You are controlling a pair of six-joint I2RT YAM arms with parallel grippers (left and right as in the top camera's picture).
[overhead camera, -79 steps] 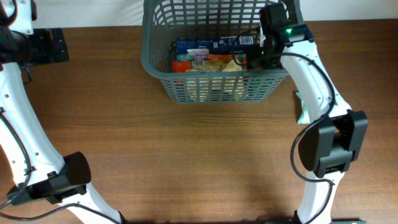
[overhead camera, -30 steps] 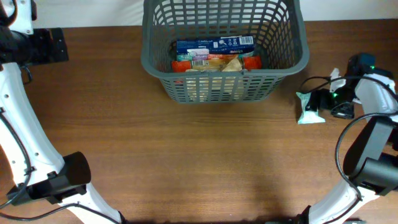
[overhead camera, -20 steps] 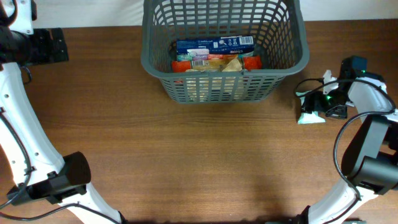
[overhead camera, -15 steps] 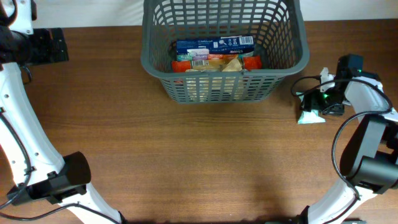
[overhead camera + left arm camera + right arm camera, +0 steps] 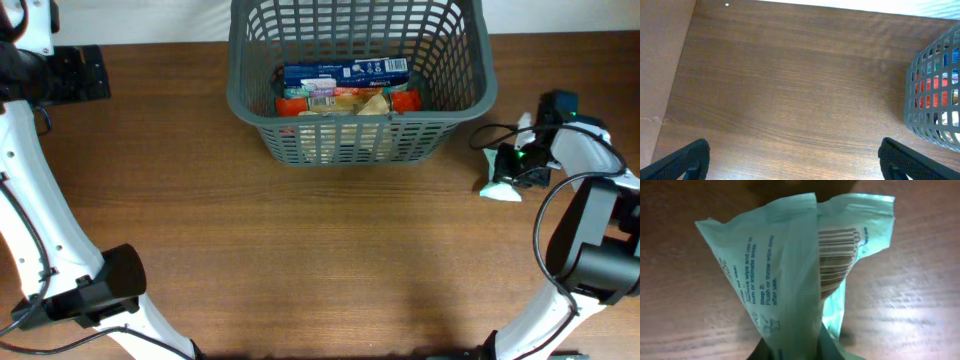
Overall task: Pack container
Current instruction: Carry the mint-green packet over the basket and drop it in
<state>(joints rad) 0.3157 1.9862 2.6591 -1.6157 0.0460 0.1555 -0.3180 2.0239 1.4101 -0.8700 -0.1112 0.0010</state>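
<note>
The green packet [image 5: 790, 265] is pinched tight by the right gripper [image 5: 510, 168], likely so it can be lifted into the container [image 5: 360, 118]. The container is set at the far middle of the table [image 5: 300, 260], mouth up, its long side running left to right. The left gripper [image 5: 800, 160] is held wide open and empty.

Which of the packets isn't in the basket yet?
The pale green packet, on the table right of the basket; the others lie inside it.
</note>
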